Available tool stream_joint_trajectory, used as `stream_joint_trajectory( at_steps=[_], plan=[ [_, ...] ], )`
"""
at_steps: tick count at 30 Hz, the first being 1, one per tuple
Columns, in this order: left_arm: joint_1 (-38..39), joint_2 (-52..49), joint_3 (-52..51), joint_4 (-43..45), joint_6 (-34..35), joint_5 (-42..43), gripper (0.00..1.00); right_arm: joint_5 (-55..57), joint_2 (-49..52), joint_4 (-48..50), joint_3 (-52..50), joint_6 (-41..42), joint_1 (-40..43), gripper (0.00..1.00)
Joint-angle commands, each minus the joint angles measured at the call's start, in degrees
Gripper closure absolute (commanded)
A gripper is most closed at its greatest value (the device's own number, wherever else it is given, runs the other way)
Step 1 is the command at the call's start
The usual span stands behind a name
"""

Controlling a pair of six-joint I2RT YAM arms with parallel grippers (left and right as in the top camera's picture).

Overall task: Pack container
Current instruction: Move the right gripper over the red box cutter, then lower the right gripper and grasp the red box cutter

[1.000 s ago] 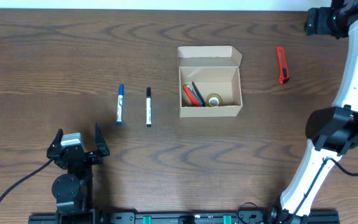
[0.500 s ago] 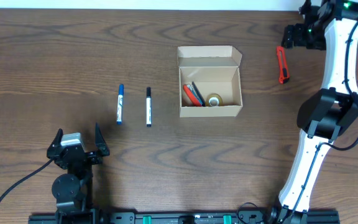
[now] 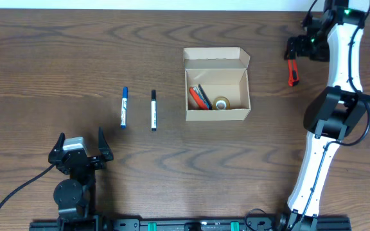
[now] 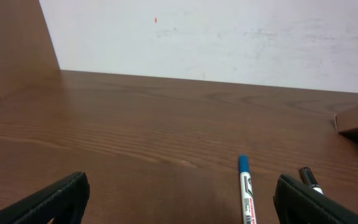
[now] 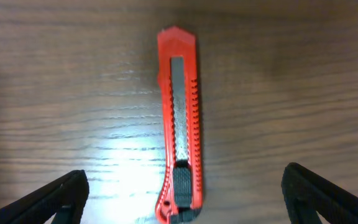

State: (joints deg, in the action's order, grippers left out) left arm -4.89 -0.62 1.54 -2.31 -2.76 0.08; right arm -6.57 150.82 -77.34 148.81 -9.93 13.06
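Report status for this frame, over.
Left gripper open, empty. Right gripper open above red box cutter. Container lid open, items inside. Blue marker, black marker outside; nothing blocking.

Counts on the bench (image 3: pixel 44 51):
- cardboard box (image 3: pixel 216 115): 1
- loose markers: 2, one blue marker (image 3: pixel 124 107) and one black marker (image 3: pixel 153 110)
- red utility knife (image 5: pixel 179 124): 1
- inside the box: 1 tape roll (image 3: pixel 221 103), plus 1 red pen-like item (image 3: pixel 196 97) and 1 dark pen-like item (image 3: pixel 203 95). That makes at least 2 pen-like items; can't resolve more.
- arms: 2, each with one hand: left hand (image 4: pixel 182 190), right hand (image 5: pixel 185 190)

Total loose items outside the box: 3.
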Motion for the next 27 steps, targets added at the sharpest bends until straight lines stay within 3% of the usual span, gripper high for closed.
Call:
stream_joint_trajectory(
  at_steps=[1,27],
  plan=[
    [-0.3,0.4,-1.3,-2.1,0.6,-0.3,0.05,2.5,1.0,0.0,0.3,0.5,-0.4,0.07],
    [-0.3,0.4,-1.3,-2.1,0.6,-0.3,0.05,4.2,1.2,3.4,-9.0,-1.1,-0.5,0.06]
  ],
)
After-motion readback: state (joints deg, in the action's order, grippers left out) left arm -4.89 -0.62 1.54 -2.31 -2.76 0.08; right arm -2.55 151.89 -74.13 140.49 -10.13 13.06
